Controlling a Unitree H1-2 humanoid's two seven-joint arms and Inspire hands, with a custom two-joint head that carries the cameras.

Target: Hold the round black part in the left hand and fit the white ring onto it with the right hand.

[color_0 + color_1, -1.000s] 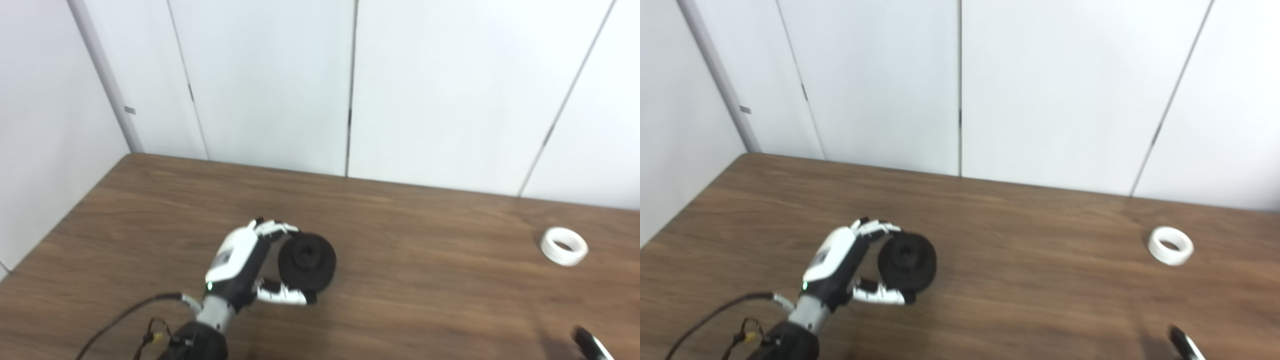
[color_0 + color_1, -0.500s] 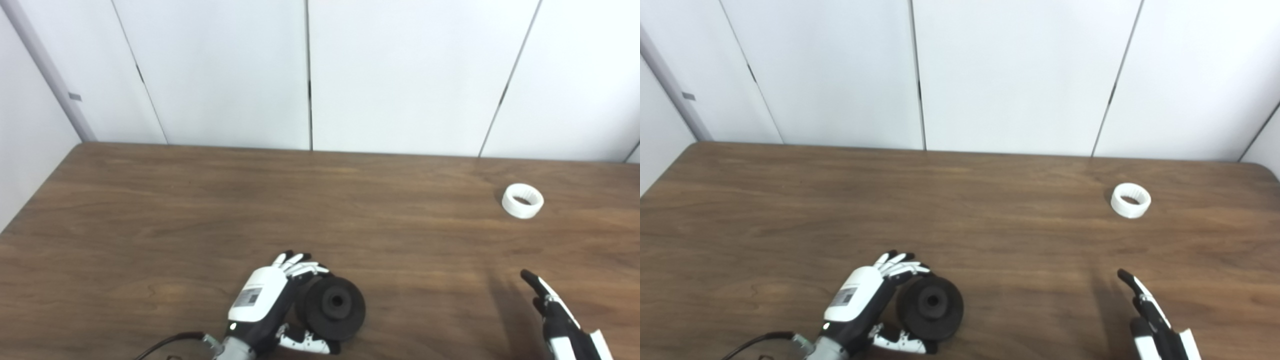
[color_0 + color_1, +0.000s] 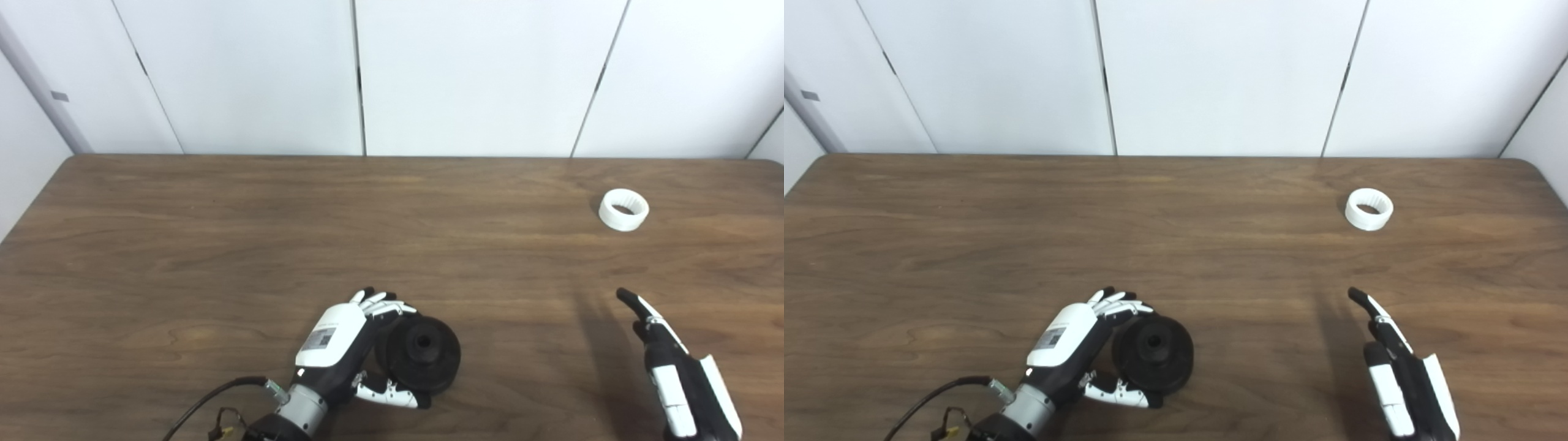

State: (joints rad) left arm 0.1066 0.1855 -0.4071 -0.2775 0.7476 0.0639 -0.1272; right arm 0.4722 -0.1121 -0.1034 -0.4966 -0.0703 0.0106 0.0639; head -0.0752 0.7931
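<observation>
The round black part (image 3: 419,354) is a disc with a raised hub and a centre hole, near the table's front edge. My left hand (image 3: 343,352) is shut on the black part, fingers over its top rim and thumb under its lower rim. The white ring (image 3: 623,209) lies flat on the brown table (image 3: 245,233) at the far right. My right hand (image 3: 674,367) comes up from the bottom right corner, fingers straight and apart, holding nothing, well short of the ring.
White wall panels stand behind the table's far edge. The table's right rear corner (image 3: 1528,164) shows in the right eye view. A black cable (image 3: 208,398) trails from my left wrist.
The camera has tilted down and to the right, shifting the whole picture. My right hand has risen further into view toward the ring. My left hand keeps its hold on the black part.
</observation>
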